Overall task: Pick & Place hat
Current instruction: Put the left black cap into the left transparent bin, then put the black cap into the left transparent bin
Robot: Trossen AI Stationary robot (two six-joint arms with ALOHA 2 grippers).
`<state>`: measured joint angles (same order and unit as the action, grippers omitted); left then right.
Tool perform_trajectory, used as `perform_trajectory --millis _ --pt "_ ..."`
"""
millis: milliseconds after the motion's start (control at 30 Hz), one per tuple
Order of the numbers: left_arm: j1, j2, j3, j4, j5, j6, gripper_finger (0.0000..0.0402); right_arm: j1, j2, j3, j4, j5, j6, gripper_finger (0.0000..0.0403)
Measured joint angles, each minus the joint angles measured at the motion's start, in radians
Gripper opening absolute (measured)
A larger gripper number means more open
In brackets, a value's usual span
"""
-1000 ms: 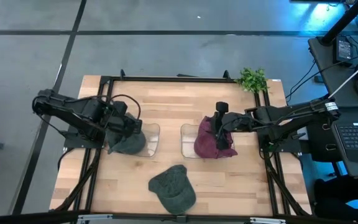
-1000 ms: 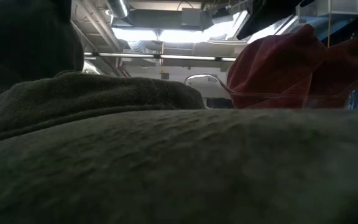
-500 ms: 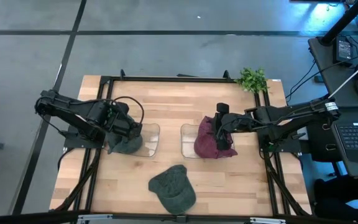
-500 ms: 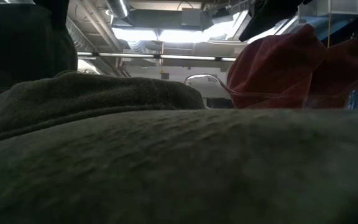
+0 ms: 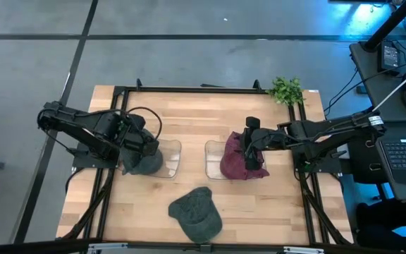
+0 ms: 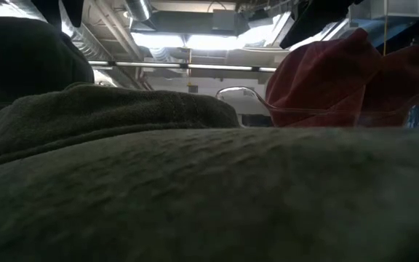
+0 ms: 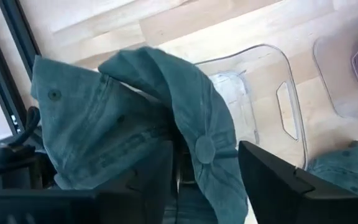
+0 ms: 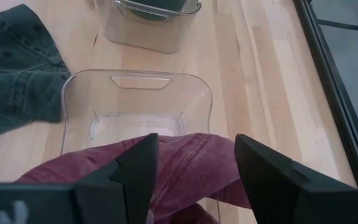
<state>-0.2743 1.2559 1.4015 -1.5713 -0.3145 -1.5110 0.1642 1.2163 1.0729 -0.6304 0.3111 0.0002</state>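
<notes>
A grey-green hat [image 5: 143,164] lies slumped over the left end of the left clear bin [image 5: 171,156], crown up [image 7: 135,112]. My left gripper [image 5: 152,146] stands open right above it, one finger on each side of the crown button [image 7: 204,155]. A maroon hat [image 5: 240,166] sits heaped in the right clear bin [image 5: 213,159]. My right gripper [image 5: 247,144] stands open over it, fingers spread [image 8: 194,146]. A second green hat [image 5: 196,213] lies flat on the table near the front edge. My left gripper comes at the grey-green hat from above, slanting from the table's left, with the crown [image 7: 210,124] between its spread fingers; whether a finger touches the cloth I cannot tell. My right gripper's fingers straddle the maroon hat's top [image 8: 179,158]; whether they touch it I cannot tell.
A small green plant [image 5: 286,89] stands at the far right corner. Black frame rails [image 5: 111,183] run along the table's left and right sides. Bare wood lies between the bins and the far edge. The second hat fills the low view's foreground [image 6: 209,196].
In the low view the grey-green hat has settled lower into a rounded heap. My left gripper's fingers, which merged with it before, now show just above its top.
</notes>
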Motion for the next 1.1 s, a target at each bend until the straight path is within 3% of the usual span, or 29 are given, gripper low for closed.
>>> perform_trajectory --millis 233,400,533,633,700,867,1100 --pt "0.021 -0.047 -0.066 0.0 0.021 0.054 0.0191 0.0 0.0 0.0 0.003 0.001 0.0 0.0211" --pt "0.037 -0.148 -0.066 -0.001 -0.118 0.122 0.019 0.0 0.0 0.0 0.004 -0.004 0.001 0.0211" --pt "0.02 -0.219 -0.067 0.02 -0.285 0.188 0.019 0.0 0.012 0.0 0.024 -0.084 -0.006 0.0211" --pt "-0.032 -0.238 -0.098 0.124 -0.425 0.265 0.0191 0.009 0.042 0.0 0.093 -0.157 -0.038 0.0211" --pt "-0.058 -0.243 -0.136 0.223 -0.449 0.345 0.019 0.024 0.061 0.0 0.147 -0.181 -0.069 0.0211" --pt "-0.113 -0.259 -0.208 0.511 -0.489 0.6 0.019 0.064 0.093 0.0 0.244 -0.11 -0.114 0.0211" --pt "-0.176 -0.189 -0.291 1.012 -0.24 1.1 0.0189 0.082 0.098 0.0 0.269 0.024 -0.063 0.0211"
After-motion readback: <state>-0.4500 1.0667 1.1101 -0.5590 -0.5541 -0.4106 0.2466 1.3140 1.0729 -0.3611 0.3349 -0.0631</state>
